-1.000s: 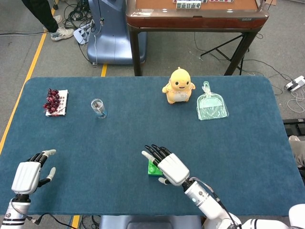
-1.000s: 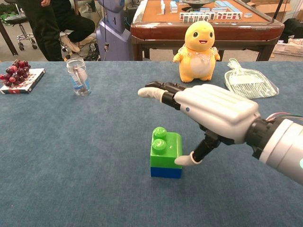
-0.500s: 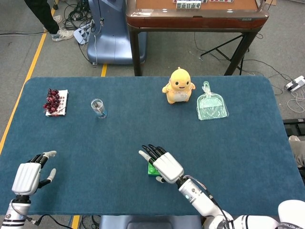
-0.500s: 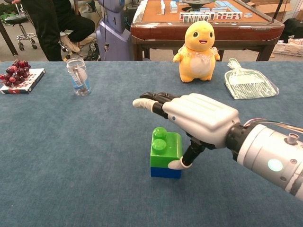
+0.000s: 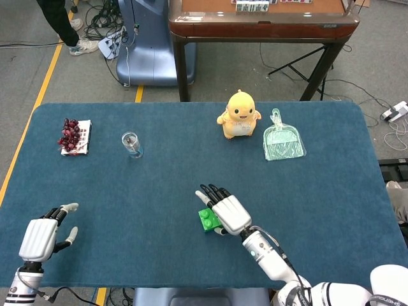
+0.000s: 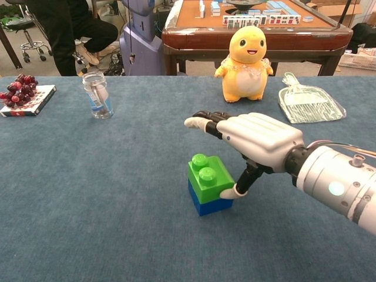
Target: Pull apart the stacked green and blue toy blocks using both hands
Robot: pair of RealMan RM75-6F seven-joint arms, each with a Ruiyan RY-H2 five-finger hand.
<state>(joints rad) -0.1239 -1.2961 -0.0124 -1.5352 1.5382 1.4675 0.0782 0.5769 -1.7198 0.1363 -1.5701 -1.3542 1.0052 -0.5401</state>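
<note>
The green block (image 6: 208,177) sits stacked on the blue block (image 6: 210,205) on the blue tablecloth, turned a little askew; in the head view only the green block (image 5: 206,220) shows. My right hand (image 6: 259,138) hovers just right of and above the stack with its fingers stretched out flat. Its thumb tip touches the green block's right side, and no finger wraps the stack. In the head view the right hand (image 5: 229,212) covers part of the stack. My left hand (image 5: 40,237) hovers over the near left of the table, fingers apart and holding nothing, far from the blocks.
A yellow plush toy (image 6: 246,56) and a clear green dustpan (image 6: 308,105) stand at the back right. A glass jar (image 6: 97,95) and grapes on a card (image 6: 23,94) are at the back left. A wooden table (image 5: 261,22) stands beyond the far edge.
The right hand has moved down and slightly toward the far edge. Its thumb has nudged the stack, which has turned and slid a little. The left hand has barely moved.
</note>
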